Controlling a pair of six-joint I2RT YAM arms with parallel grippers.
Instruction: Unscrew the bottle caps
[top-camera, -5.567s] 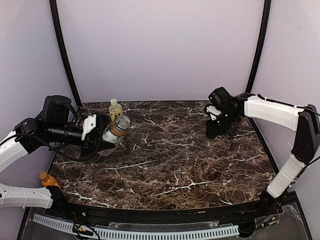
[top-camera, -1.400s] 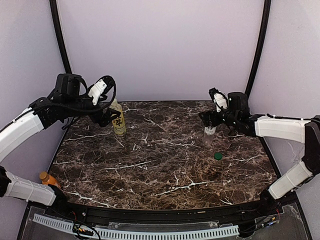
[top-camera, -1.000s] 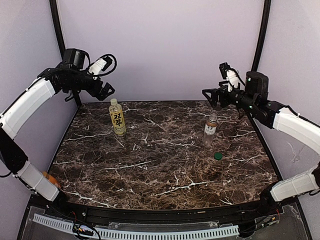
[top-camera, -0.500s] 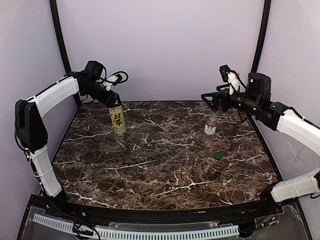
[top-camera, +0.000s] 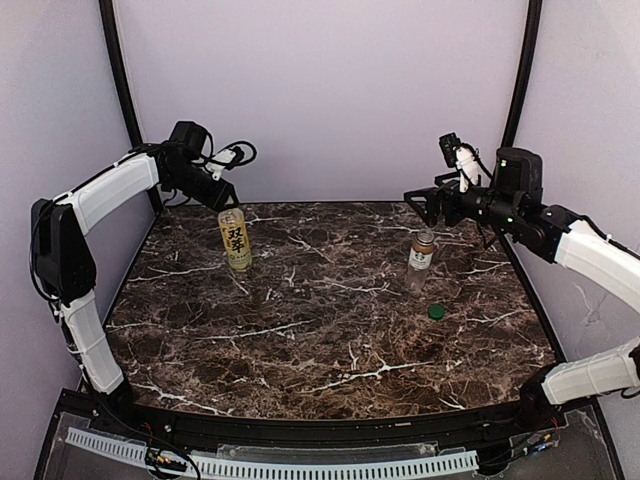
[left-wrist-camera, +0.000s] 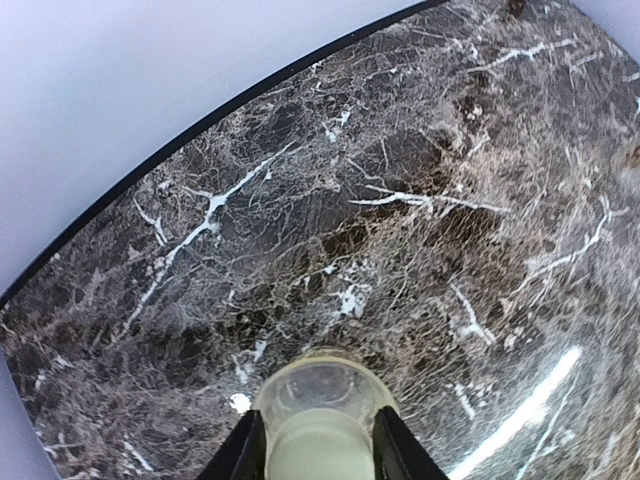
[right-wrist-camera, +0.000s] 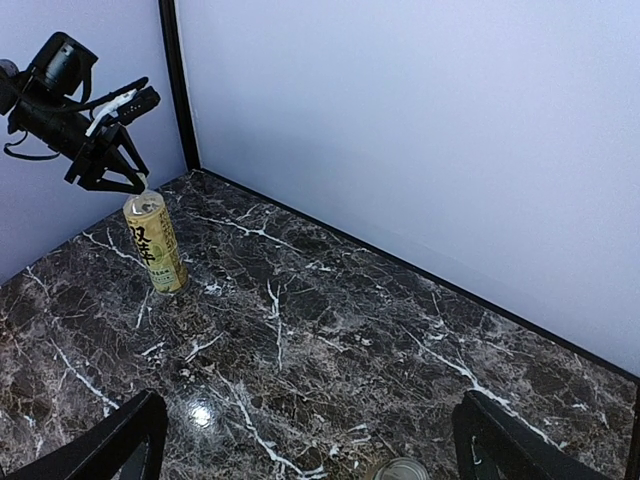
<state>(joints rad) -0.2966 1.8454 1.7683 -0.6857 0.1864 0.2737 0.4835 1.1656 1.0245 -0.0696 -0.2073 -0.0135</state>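
Observation:
A tall yellow-labelled bottle (top-camera: 236, 240) (right-wrist-camera: 155, 245) stands at the back left of the marble table. My left gripper (top-camera: 225, 200) (left-wrist-camera: 320, 450) comes down on its top, and the two black fingers (left-wrist-camera: 245, 455) press against the sides of the pale cream cap (left-wrist-camera: 320, 450). At the right a short clear bottle (top-camera: 421, 258) stands with its mouth open (right-wrist-camera: 400, 470). My right gripper (top-camera: 424, 205) (right-wrist-camera: 315, 450) hangs above it, open wide and holding nothing. A dark green cap (top-camera: 436, 311) lies on the table just in front of that bottle.
The marble table (top-camera: 330, 330) is enclosed by pale walls at the back and on both sides, with black posts (top-camera: 122, 90) in the rear corners. The left arm's white links (top-camera: 75, 300) rise along the left edge.
My left gripper has come down from high at the back left onto the yellow bottle's top, and its fingers have closed in on the cream cap. The right arm has risen and its gripper has opened wide.

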